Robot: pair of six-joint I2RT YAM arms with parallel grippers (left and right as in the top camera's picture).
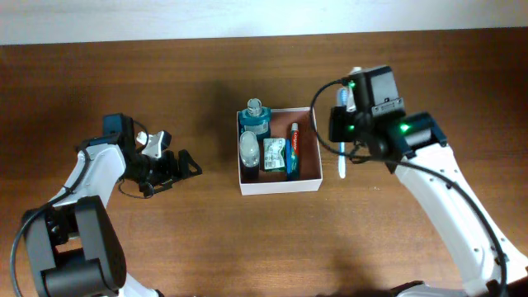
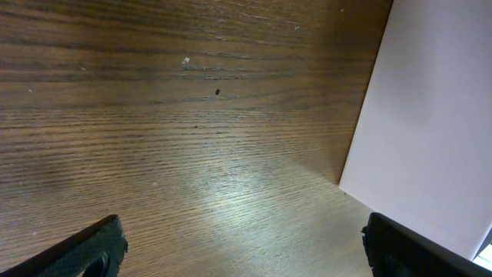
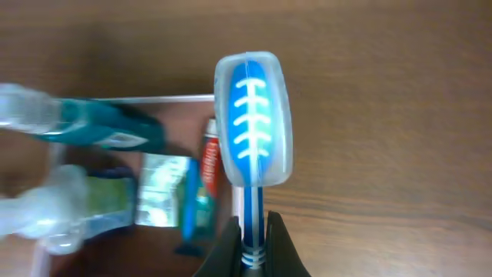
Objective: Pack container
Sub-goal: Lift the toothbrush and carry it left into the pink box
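Note:
The container [image 1: 278, 186], a shallow white-walled box with a reddish-brown inside, sits mid-table. It holds a teal bottle [image 1: 255, 117], a clear bottle [image 1: 249, 148], a green packet [image 1: 274, 153] and a toothpaste tube [image 1: 292, 148]. My right gripper [image 3: 254, 250] is shut on a blue-and-white toothbrush [image 3: 252, 131] with a clear head cap, held just right of the box's right wall [image 3: 165, 98]; the toothbrush also shows in the overhead view [image 1: 342, 161]. My left gripper [image 1: 177, 165] is open and empty over the wood, left of the box, whose white wall [image 2: 430, 123] fills its view's right side.
The wooden table [image 1: 165, 239] runs to a pale wall along the far edge [image 1: 124, 25]. The right arm [image 1: 445, 198] reaches in from the lower right, the left arm [image 1: 82, 190] from the lower left.

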